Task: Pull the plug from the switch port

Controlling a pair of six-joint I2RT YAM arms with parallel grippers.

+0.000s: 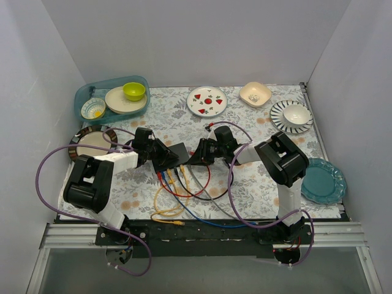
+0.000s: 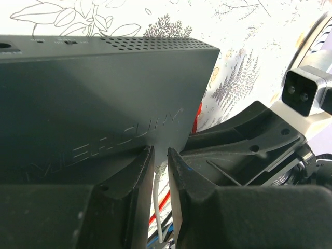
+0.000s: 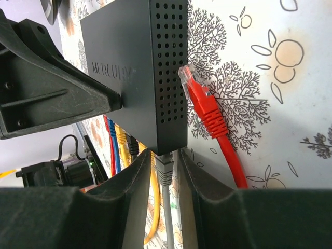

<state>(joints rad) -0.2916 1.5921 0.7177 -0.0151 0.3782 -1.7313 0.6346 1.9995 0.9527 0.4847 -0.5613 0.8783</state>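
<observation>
The switch (image 1: 180, 150), a flat black box, lies mid-table; it fills the left wrist view (image 2: 93, 93) and shows in the right wrist view (image 3: 124, 46). My left gripper (image 1: 164, 160) (image 2: 160, 151) is almost shut, its tips resting on the switch's top by the socket edge, with a pale cable (image 2: 157, 197) seen through the slit. My right gripper (image 1: 197, 158) (image 3: 165, 155) is open, its jaws close on either side of a grey plug (image 3: 165, 171) seated in the end socket, with slim gaps. A red plug (image 3: 199, 101) lies free on the cloth beside the switch.
Red, blue (image 3: 111, 135), yellow and black plugs sit in the other sockets; their cables loop toward the near edge (image 1: 184, 196). Around stand a blue tub (image 1: 82, 98) of bowls, a strawberry plate (image 1: 207, 100), a beige bowl (image 1: 255, 94), a striped plate (image 1: 278, 116) and a teal plate (image 1: 323, 179).
</observation>
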